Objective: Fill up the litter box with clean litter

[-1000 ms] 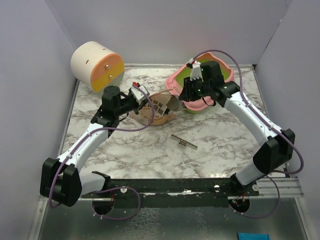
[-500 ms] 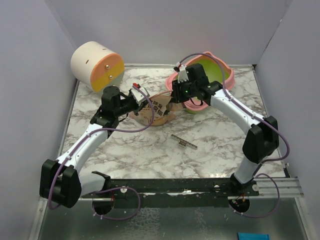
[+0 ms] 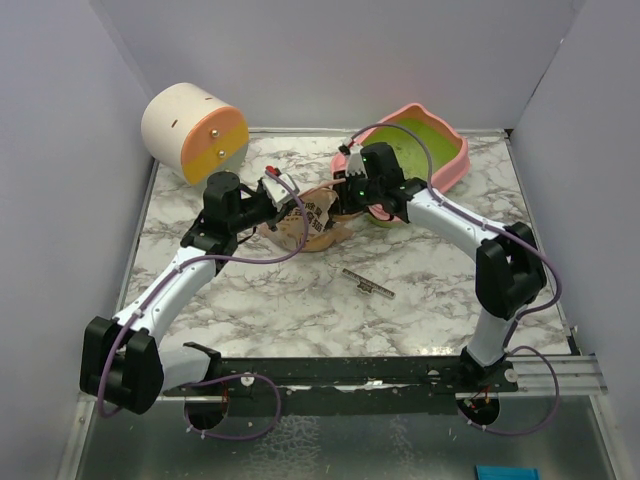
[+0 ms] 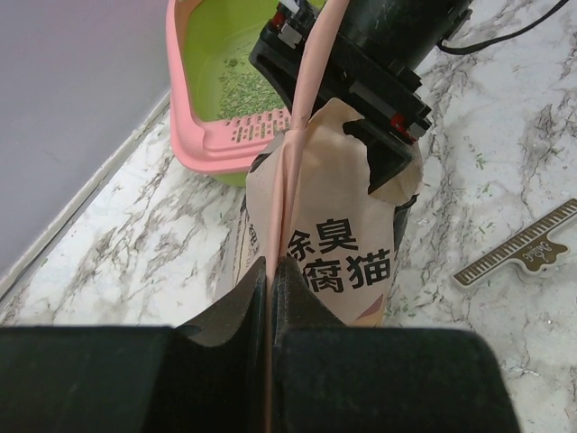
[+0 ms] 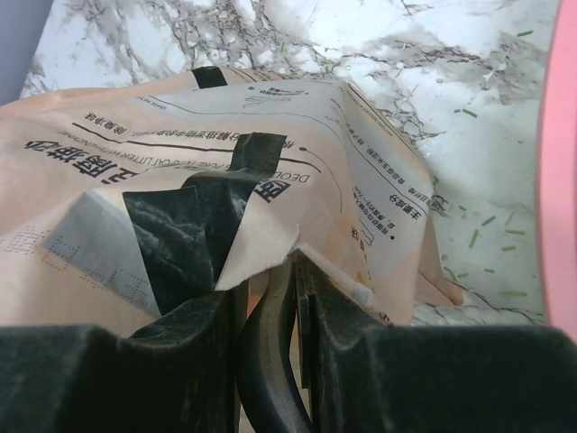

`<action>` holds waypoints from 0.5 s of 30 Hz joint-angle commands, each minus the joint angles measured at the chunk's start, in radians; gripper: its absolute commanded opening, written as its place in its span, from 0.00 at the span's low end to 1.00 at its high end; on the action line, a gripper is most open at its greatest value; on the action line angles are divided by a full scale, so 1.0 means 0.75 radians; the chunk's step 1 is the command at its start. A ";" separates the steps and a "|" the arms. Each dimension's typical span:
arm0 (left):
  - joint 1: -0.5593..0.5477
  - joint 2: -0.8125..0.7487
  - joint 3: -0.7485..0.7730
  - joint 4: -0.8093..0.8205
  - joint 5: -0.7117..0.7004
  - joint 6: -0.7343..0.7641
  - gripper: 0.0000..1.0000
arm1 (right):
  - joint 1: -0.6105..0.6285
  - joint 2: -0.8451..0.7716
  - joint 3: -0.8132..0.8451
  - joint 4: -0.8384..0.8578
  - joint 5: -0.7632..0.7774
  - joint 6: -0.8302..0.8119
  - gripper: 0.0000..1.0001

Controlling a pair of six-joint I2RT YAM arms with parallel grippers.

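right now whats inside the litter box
A thin scatter of litter on the lime-green floor of the litter box. The right arm covers its near corner, so what lies there is hidden.

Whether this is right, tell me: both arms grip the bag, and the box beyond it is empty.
One thing is wrong: the box is not empty. The left wrist view shows litter scattered on its green floor. The rest stands: the left fingers and the right fingers both pinch the bag.
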 commanded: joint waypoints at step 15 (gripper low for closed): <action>-0.005 0.030 0.008 0.040 0.015 0.018 0.00 | -0.184 0.031 -0.442 0.824 -0.492 0.553 0.01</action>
